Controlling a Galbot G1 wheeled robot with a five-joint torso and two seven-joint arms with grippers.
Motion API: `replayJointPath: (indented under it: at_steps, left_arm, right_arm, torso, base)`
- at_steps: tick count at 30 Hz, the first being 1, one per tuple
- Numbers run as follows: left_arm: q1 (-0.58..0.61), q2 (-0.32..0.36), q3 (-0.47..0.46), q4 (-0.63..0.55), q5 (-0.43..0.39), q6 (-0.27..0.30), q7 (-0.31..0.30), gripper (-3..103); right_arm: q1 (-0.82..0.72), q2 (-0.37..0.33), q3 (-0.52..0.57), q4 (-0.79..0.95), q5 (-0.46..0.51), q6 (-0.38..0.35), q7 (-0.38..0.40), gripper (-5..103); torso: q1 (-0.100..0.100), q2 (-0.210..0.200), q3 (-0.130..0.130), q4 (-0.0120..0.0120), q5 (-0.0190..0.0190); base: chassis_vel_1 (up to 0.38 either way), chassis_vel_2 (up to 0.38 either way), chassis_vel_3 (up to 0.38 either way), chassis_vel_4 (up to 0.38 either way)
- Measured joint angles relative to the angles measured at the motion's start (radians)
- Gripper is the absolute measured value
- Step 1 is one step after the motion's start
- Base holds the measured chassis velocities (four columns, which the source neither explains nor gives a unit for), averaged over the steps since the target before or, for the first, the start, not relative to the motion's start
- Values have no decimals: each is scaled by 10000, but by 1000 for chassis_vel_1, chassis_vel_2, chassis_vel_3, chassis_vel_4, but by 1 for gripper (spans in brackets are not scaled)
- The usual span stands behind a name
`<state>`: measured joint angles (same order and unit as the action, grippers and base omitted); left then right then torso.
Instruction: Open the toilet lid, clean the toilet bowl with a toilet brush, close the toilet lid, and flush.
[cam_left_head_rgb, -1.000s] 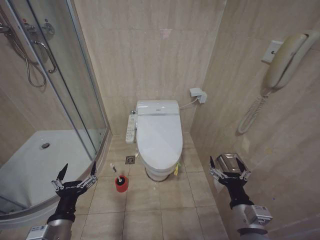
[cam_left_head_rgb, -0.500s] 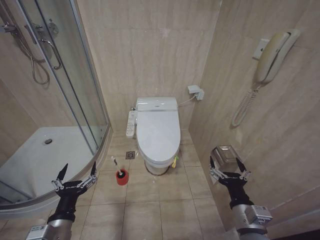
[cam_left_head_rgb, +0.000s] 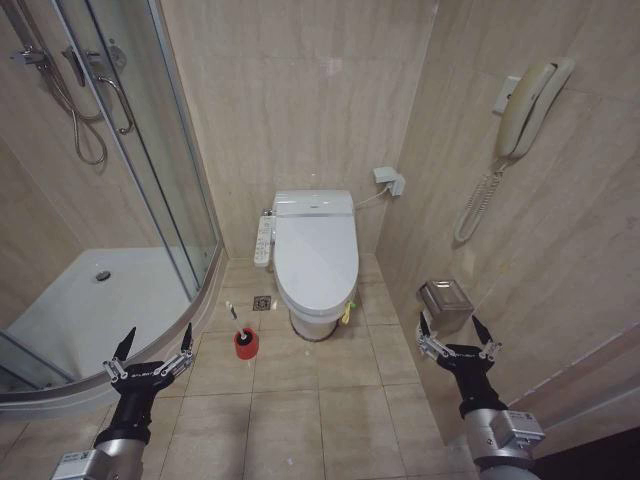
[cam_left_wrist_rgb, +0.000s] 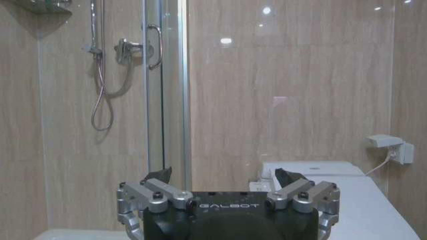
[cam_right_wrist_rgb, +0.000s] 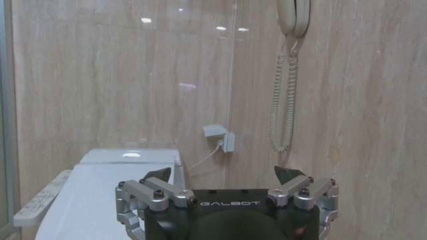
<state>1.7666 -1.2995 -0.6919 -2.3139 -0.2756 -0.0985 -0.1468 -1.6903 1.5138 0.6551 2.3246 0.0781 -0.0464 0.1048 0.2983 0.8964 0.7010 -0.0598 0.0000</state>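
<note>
Nearest the camera, two robot arms reach forward low over a tiled bathroom floor (cam_left_head_rgb: 300, 420). The left pincer (cam_left_head_rgb: 152, 352) hangs at the lower left, near the curved edge of a shower tray (cam_left_head_rgb: 90, 300), with its fingers spread wide and nothing between them. The right pincer (cam_left_head_rgb: 458, 336) hangs at the lower right, close to the side wall, also spread wide and empty. In the left wrist view the left pincer (cam_left_wrist_rgb: 224, 176) shows the same open fingers, and in the right wrist view the right pincer (cam_right_wrist_rgb: 223, 173) does too.

A little farther on, between the arms and nearer the left one, the toilet brush (cam_left_head_rgb: 236, 325) stands in its round red holder (cam_left_head_rgb: 246, 344) on the floor, just beside the front left of the toilet and apart from both pincers. A small floor drain (cam_left_head_rgb: 262, 302) lies just beyond it.

Beyond that stands the toilet bowl (cam_left_head_rgb: 312, 322) against the back wall, with the toilet lid (cam_left_head_rgb: 316, 262) lying closed on top. A white control panel (cam_left_head_rgb: 263, 240) runs along its left side. A small yellow-green tag (cam_left_head_rgb: 347, 312) hangs at the lid's front right edge.

On the right wall, a metal paper holder (cam_left_head_rgb: 444, 300) sits just above the right pincer, and a wall telephone (cam_left_head_rgb: 524, 95) with a coiled cord hangs higher up. A glass shower door (cam_left_head_rgb: 150, 150) and a shower hose (cam_left_head_rgb: 85, 120) fill the far left.
</note>
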Motion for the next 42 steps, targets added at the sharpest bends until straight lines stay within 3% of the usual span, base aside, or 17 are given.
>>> replayJointPath:
  at_steps: [42]
  left_arm:
    - [0,0,0,0,0,0,0,100]
  right_arm:
    - [0,0,0,0,0,0,0,100]
  torso:
    - [2,0,0,0,0]
  base:
    - [0,0,0,0]
